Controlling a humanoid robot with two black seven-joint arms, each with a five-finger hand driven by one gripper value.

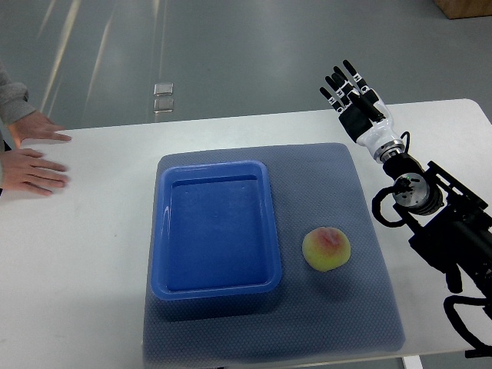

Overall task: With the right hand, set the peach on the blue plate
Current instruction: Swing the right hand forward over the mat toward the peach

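A yellow-pink peach (327, 249) lies on the grey-blue mat, just right of the blue plate (217, 292), a rectangular blue tray with nothing in it. My right hand (346, 91) is raised at the table's far right, well beyond the peach, its black fingers stretched out and holding nothing. Its arm runs down the right edge of the picture. No left arm shows.
The grey-blue mat (346, 307) covers the middle of the white table (77, 269). A person's two hands (31, 154) rest flat on the table at the left edge. The table's far edge runs behind my right hand.
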